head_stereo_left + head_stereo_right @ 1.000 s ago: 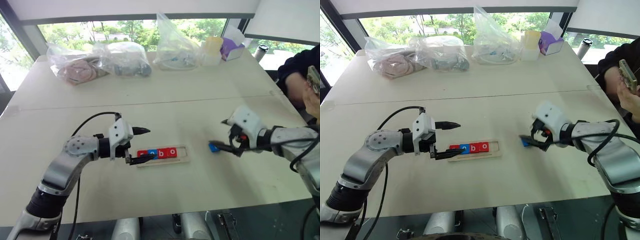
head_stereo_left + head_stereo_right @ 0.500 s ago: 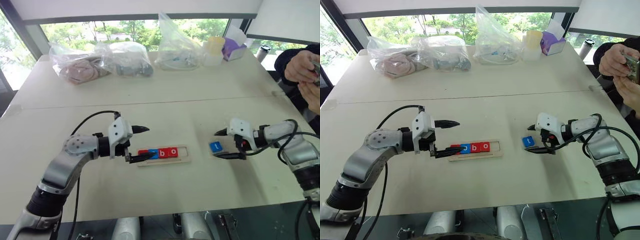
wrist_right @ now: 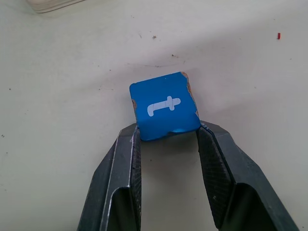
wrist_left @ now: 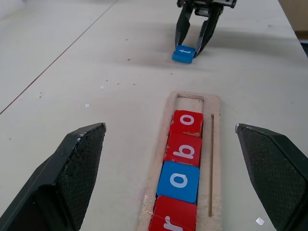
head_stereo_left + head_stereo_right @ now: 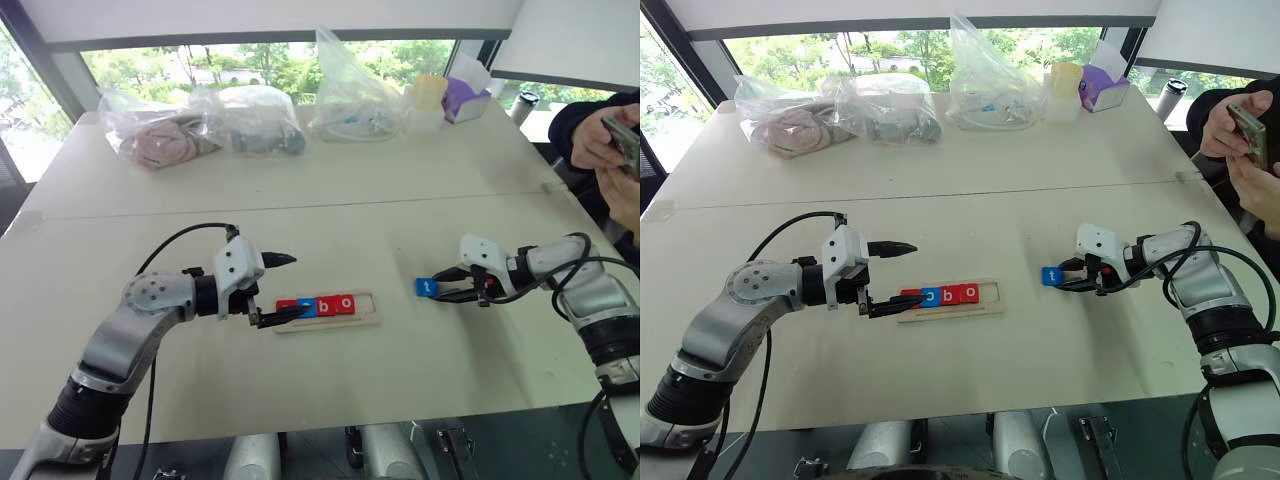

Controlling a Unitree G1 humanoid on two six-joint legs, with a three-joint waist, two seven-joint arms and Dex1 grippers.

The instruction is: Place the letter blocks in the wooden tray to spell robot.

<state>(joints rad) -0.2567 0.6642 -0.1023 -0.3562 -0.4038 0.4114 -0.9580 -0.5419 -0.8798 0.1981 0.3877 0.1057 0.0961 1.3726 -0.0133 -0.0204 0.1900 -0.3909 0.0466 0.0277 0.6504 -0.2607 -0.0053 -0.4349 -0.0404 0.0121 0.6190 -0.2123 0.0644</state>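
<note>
The wooden tray (image 5: pixel 366 321) lies at mid-table holding a row of letter blocks: red r (image 4: pixel 171 216), blue o (image 4: pixel 179 180), red b (image 4: pixel 185 150), red o (image 4: pixel 187 122). Its right-end slot is empty. My left gripper (image 5: pixel 298 285) hangs open at the tray's left end, one finger low by the r block, the other raised. To the right of the tray, the blue t block (image 3: pixel 163 106) is held just above the table. My right gripper (image 5: pixel 440 287) is shut on the block's near edge, both fingertips pinching its sides.
Several plastic bags (image 5: pixel 260 118) line the back of the table, with a yellow cup (image 5: pixel 425 100) and a purple tissue box (image 5: pixel 462 98) to their right. A person's hands holding a phone (image 5: pixel 618 135) are at the far right edge. Bare tabletop separates tray and t block.
My right gripper dropped to the table, straddled the t block with open fingers, then shut on it. The left arm stayed put. The person's hands shifted.
</note>
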